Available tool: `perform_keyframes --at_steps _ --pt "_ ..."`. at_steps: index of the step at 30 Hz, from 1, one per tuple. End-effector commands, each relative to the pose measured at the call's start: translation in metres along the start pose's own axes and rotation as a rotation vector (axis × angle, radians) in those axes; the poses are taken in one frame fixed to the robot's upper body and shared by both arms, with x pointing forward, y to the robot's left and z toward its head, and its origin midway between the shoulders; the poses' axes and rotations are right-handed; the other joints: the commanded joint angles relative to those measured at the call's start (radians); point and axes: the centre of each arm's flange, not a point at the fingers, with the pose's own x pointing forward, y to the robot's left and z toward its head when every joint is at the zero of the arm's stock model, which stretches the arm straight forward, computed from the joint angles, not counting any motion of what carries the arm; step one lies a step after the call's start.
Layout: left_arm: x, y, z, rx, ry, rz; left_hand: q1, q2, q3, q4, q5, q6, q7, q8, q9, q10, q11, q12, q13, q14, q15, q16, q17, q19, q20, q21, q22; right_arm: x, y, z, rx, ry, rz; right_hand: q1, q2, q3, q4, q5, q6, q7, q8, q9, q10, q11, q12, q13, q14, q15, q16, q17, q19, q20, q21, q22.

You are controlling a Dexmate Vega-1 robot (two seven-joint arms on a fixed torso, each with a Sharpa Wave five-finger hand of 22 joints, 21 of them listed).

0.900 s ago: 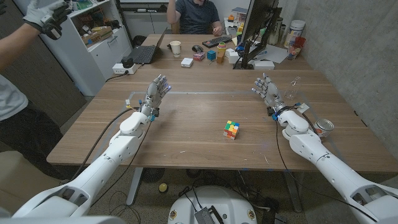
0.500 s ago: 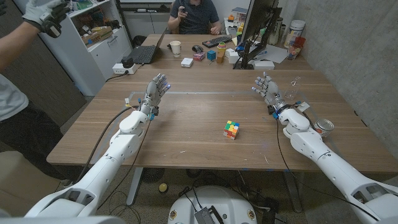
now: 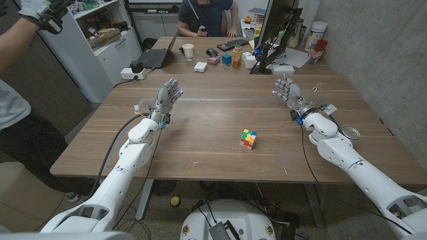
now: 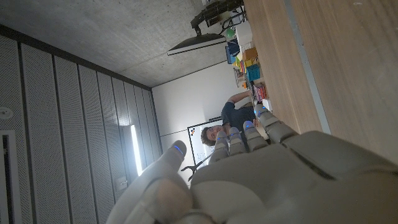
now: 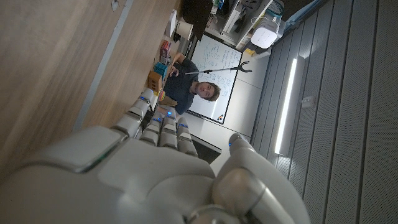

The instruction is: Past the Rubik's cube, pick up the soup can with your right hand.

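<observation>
1. Now the right hand [image 3: 288, 93] sits slightly further toward the frame's right than a moment ago, its forearm partly covering the soup can [image 3: 351, 134] at the right edge.
2. Fingers are spread and hold nothing; the can is untouched, behind the wrist rather than ahead of it.
3. Rubik's cube [image 3: 248, 139] rests at centre; the left hand [image 3: 167, 97], likewise spread and unladen, waits at upper left.
4. Reaching the can likely needs the hand drawn back.

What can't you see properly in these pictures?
- Soup can: in the head view the right arm covers most of it; only part of its top shows, no label.
- Rubik's cube: too small to read every sticker.
- Right hand: its palm side faces inward, toward the left hand.
</observation>
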Motion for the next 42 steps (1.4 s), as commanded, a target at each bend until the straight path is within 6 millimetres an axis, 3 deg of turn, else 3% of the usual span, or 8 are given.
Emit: perform_keyframes --at_steps 1,29,42 --pt "0.001 -0.002 0.0 0.004 0.0 -0.01 -0.006 0.08 0.001 0.003 0.005 -0.006 0.006 0.005 0.005 -0.006 0.002 0.006 0.005 -0.005 0.003 0.006 0.003 0.003 -0.003 0.004 0.002 -0.012 -0.014 0.03 -0.102 -0.025 -0.002 0.015 0.0 0.003 -0.003 0.003 0.004 -0.006 0.005 0.001 0.003 -0.001 0.004 0.006 0.001 0.009 0.006 0.004 0.01 0.004 -0.005 0.002" --pt "0.0 -0.007 0.0 -0.001 -0.012 -0.034 -0.01 0.066 -0.007 0.003 0.004 -0.004 0.004 0.007 0.005 -0.005 0.0 0.007 0.005 -0.006 0.004 0.007 0.002 0.003 -0.005 0.005 0.002 -0.055 -0.032 0.125 -0.487 -0.132 -0.093 0.031 -0.003 0.006 -0.018 0.003 0.025 -0.039 0.013 0.002 0.008 -0.002 0.007 0.005 0.013 0.01 0.008 0.001 0.024 0.009 -0.014 0.002" --pt "-0.001 -0.009 0.001 -0.005 -0.018 -0.043 -0.011 0.059 -0.012 0.002 0.004 -0.003 0.003 0.007 0.005 -0.005 0.003 0.007 0.005 -0.006 0.004 0.007 0.002 0.003 -0.006 0.005 0.002 -0.077 -0.042 0.148 -0.64 -0.094 -0.14 0.046 -0.005 0.009 -0.031 0.003 0.027 -0.037 0.012 0.002 0.008 -0.006 0.006 0.005 0.017 0.008 0.008 -0.001 0.032 0.008 -0.019 0.002"
